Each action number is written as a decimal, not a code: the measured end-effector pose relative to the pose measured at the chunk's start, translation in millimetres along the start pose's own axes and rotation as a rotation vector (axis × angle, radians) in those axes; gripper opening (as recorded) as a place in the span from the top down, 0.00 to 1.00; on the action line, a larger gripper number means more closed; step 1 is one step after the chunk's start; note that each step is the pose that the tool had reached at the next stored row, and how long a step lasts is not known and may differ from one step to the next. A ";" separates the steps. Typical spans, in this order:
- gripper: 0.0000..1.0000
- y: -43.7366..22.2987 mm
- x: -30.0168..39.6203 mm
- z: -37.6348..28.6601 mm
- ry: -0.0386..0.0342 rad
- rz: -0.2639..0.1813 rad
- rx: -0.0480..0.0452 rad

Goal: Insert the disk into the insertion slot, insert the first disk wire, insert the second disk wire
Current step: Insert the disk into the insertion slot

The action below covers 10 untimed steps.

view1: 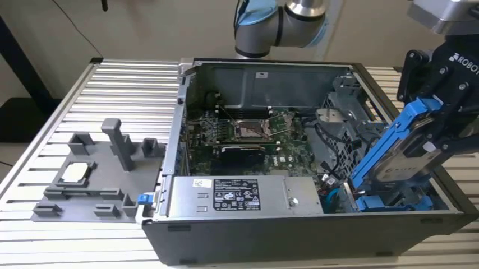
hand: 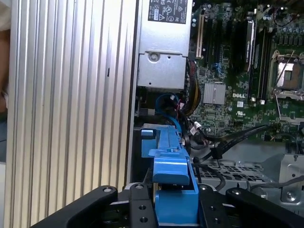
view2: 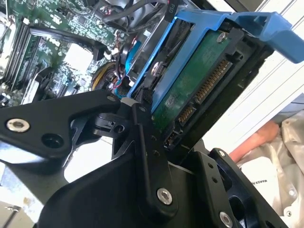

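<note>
My gripper [view1: 440,130] is shut on the disk [view1: 404,162], a silver drive in a bright blue bracket. The disk hangs steeply tilted over the exterior view's right end of the open computer case. Its lower end reaches down beside the grey perforated drive cage [view1: 346,139], where the insertion slot lies; how far it is in, I cannot tell. In the second wrist view the disk [view2: 190,90] shows its green board and connector pins between my black fingers [view2: 145,142]. The blue bracket [hand: 171,171] points down into the case. Blue and black wires [hand: 170,102] lie loose below it.
A grey power supply with a white sticker [view1: 232,196] fills the case's near side. The motherboard [view1: 247,134] lies in the middle. A grey fixture plate with posts [view1: 97,168] rests on the slatted aluminium table [view1: 127,89]. The arm's base [view1: 277,22] stands behind the case.
</note>
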<state>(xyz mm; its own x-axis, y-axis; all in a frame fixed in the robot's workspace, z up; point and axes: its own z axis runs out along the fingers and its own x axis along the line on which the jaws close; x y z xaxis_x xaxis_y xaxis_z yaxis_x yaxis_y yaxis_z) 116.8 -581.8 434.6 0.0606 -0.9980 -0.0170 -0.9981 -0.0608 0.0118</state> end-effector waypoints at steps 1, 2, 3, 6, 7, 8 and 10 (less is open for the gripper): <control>0.67 -0.2 0.0 1.0 0.0002 0.000 0.0003; 0.67 -0.6 0.1 2.1 -0.0001 0.000 0.0003; 0.67 -1.3 0.2 4.7 0.0000 0.001 0.0004; 0.67 -4.4 0.5 11.4 -0.0002 0.006 0.0005; 0.67 -5.0 0.5 12.4 -0.0003 0.009 0.0005; 0.67 -5.7 0.4 15.0 -0.0009 0.018 0.0007; 0.67 -7.3 -0.7 19.8 -0.0023 0.027 0.0009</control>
<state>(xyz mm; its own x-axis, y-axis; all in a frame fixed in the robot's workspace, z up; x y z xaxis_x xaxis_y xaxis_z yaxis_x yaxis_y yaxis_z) 123.8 -580.3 414.7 0.0336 -0.9993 -0.0190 -0.9994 -0.0338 0.0113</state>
